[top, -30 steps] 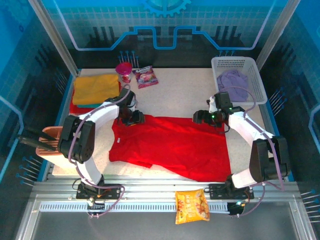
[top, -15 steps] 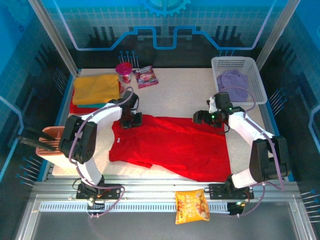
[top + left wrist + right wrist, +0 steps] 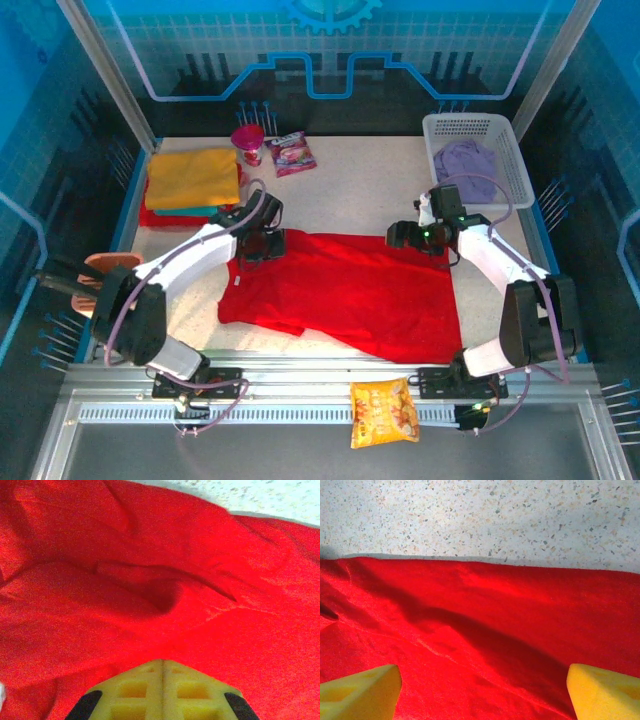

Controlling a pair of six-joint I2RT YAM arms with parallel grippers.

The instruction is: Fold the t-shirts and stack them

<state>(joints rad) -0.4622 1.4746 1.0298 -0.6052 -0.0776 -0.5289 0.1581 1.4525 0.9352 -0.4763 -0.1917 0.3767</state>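
A bright red t-shirt (image 3: 340, 290) lies spread across the middle of the table. My left gripper (image 3: 262, 240) is at its far left corner. In the left wrist view its yellow fingers (image 3: 162, 661) are pressed together, empty above puckered red cloth (image 3: 150, 555). My right gripper (image 3: 405, 236) hovers over the shirt's far right edge, open, with the red cloth (image 3: 470, 630) between its spread fingertips (image 3: 360, 690) and bare table beyond. A folded mustard yellow t-shirt (image 3: 192, 178) tops a stack at the far left, over a teal one (image 3: 185, 211). A pale lilac t-shirt (image 3: 465, 160) lies in the basket.
The white lattice basket (image 3: 520, 170) stands at the far right corner. A pink cup (image 3: 247, 143) and a pink packet (image 3: 291, 153) sit at the back. An orange snack bag (image 3: 385, 412) lies on the front rail. A brown object (image 3: 100, 270) sits at the left edge.
My left gripper has shut above the red shirt's corner, and the left arm's elbow has swung down and outward. The right arm has not moved.
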